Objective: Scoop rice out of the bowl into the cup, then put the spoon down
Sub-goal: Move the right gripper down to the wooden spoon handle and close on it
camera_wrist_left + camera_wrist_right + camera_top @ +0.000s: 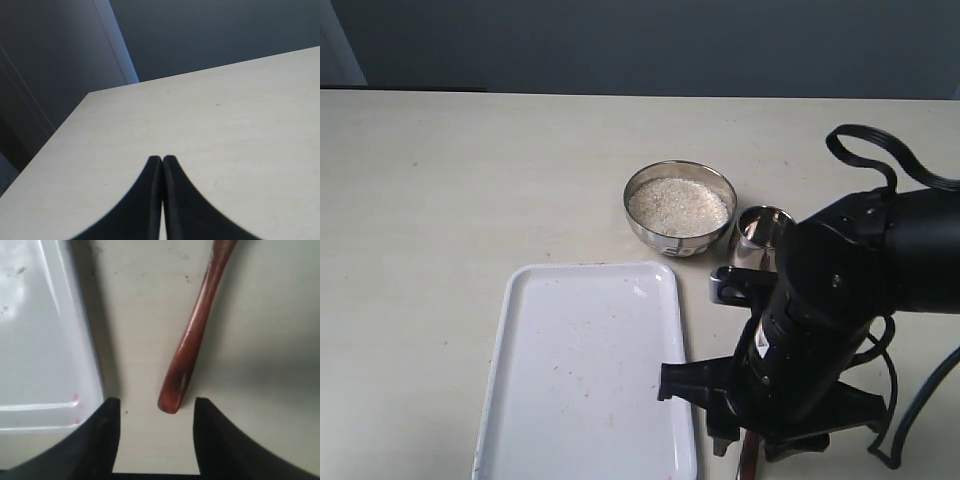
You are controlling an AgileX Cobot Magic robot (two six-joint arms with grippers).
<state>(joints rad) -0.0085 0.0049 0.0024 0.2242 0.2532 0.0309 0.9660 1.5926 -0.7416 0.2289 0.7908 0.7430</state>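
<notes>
Claw (156,401) on right gapes — spoon (192,335) handle between, ungripped.

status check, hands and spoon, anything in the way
Right hand open, straddling spoon handle end on the table. Left hand shut, empty. Rice in bowl; white tray beside spoon, not blocking.

A round, shiny stainless-steel bowl (632,195) stands upright on the pale bench (470,170), holding off-white granular rice (678,206); a smaller stainless-steel cup (765,226) stands just beside it; a dark reddish-brown wooden spoon (192,335) lies flat on the bench, apart from both.
</notes>
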